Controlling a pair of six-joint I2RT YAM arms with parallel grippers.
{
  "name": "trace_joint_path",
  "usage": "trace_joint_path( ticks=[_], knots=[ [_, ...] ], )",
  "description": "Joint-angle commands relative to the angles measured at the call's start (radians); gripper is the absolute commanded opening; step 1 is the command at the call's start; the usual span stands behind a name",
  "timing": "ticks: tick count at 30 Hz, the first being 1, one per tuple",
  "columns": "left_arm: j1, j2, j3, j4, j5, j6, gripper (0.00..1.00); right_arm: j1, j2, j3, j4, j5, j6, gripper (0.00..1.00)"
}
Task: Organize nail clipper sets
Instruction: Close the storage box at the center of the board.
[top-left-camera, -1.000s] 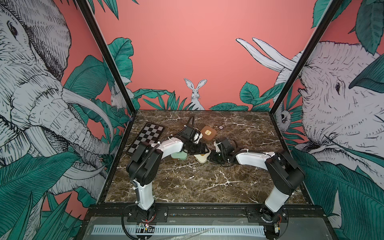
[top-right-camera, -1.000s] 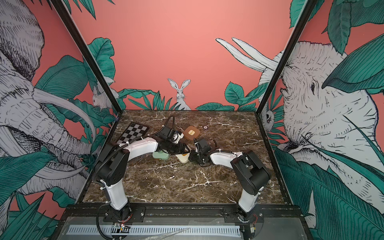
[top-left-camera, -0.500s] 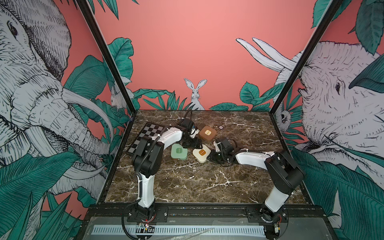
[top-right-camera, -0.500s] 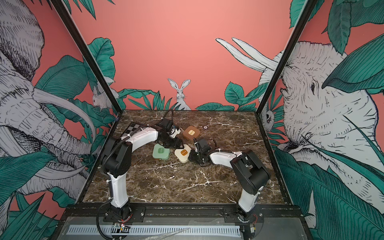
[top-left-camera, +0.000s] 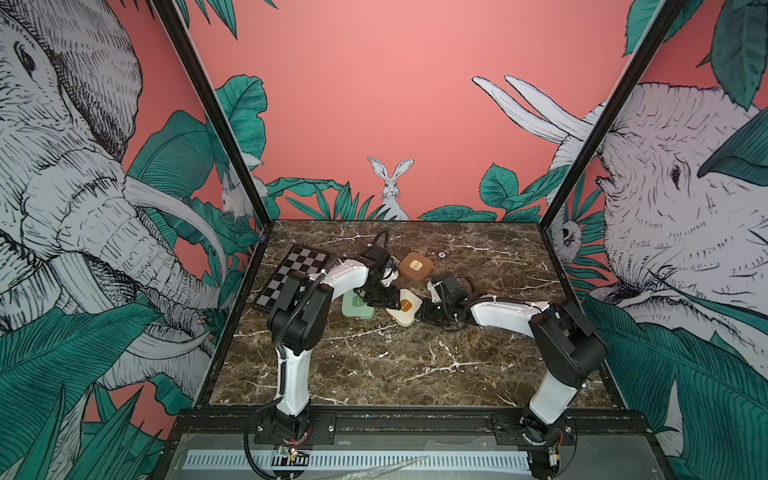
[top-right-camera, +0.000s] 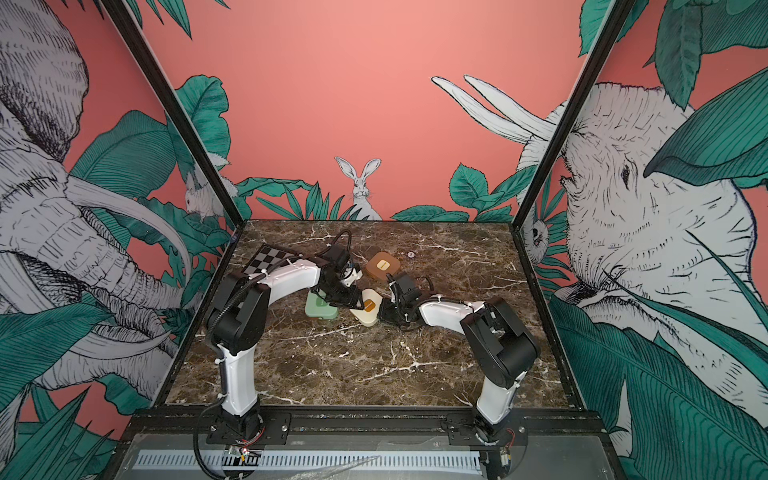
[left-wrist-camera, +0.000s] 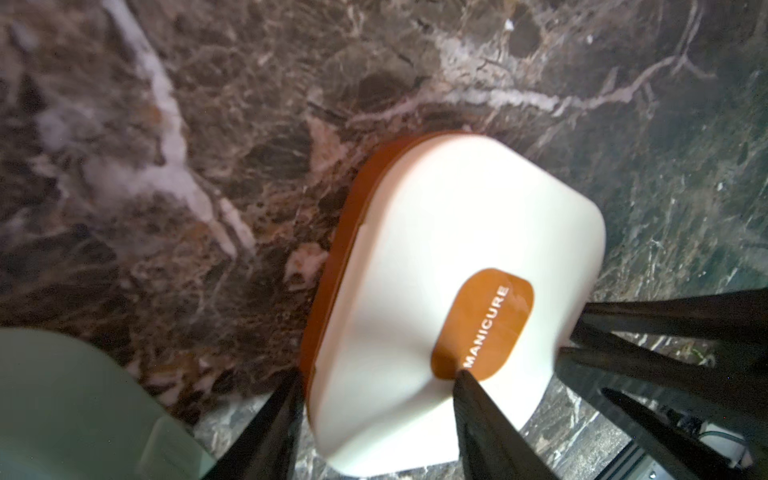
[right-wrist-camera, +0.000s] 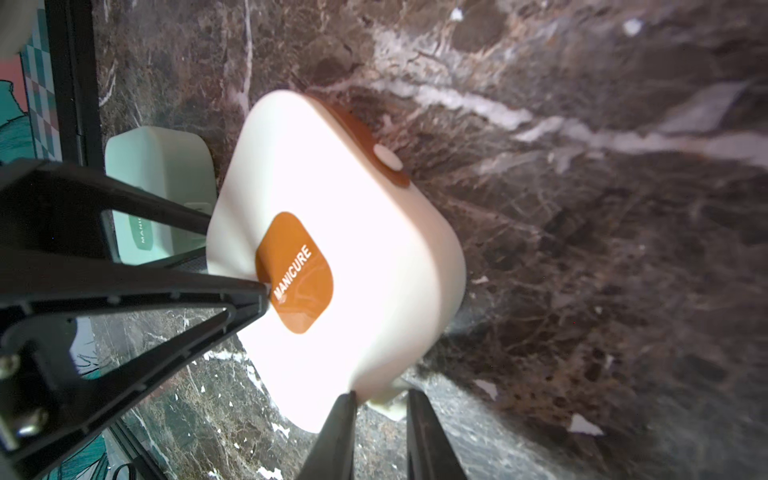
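Glossy, rounded-square cream case (top-left-camera: 405, 316) with a brown label sits tilted mid-frame over the veined marble desk (top-left-camera: 395, 365). The right fingers (right-wrist-camera: 336, 436) pinch its corner. The left fingers (left-wrist-camera: 478, 415) straddle its lid; whether they grip it I cannot tell.

My left arm (top-left-camera: 349, 274) covers a corner of the checkerboard (top-left-camera: 297, 266), and my left gripper (top-left-camera: 390, 297) hides part of the mint case (top-left-camera: 353, 309) in both top views; my left wrist camera cuts that case off at its edge and blurs the rest. Whether those jaws press the cream case (left-wrist-camera: 436, 232), I cannot tell. The small round thing (top-left-camera: 441, 254) near the brown case (top-left-camera: 415, 266) is too small to name
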Motion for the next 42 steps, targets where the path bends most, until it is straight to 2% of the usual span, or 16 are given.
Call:
trace_joint_path(
  ticks=[1, 6, 16, 24, 38, 42],
  knots=[
    [-0.054, 0.002, -0.062, -0.056, 0.014, -0.015, 0.56, -0.011, 0.058, -0.042, -0.033, 0.057, -0.002, 0.25],
    [-0.072, 0.024, -0.071, -0.046, 0.019, -0.025, 0.53, -0.016, 0.104, -0.055, 0.014, 0.047, -0.005, 0.25],
    [-0.085, 0.045, -0.077, -0.03, 0.042, -0.038, 0.49, -0.028, 0.162, -0.165, 0.325, -0.004, 0.132, 0.28],
    [-0.101, 0.056, -0.092, -0.024, 0.06, -0.045, 0.47, -0.028, 0.188, -0.15, 0.32, 0.01, 0.142, 0.29],
    [-0.158, 0.133, -0.024, -0.025, 0.078, -0.053, 0.45, -0.007, 0.298, -0.128, 0.382, -0.001, 0.175, 0.21],
    [-0.158, 0.116, -0.027, -0.034, 0.044, -0.054, 0.45, -0.015, 0.251, -0.156, 0.384, 0.015, 0.179, 0.24]
  ],
)
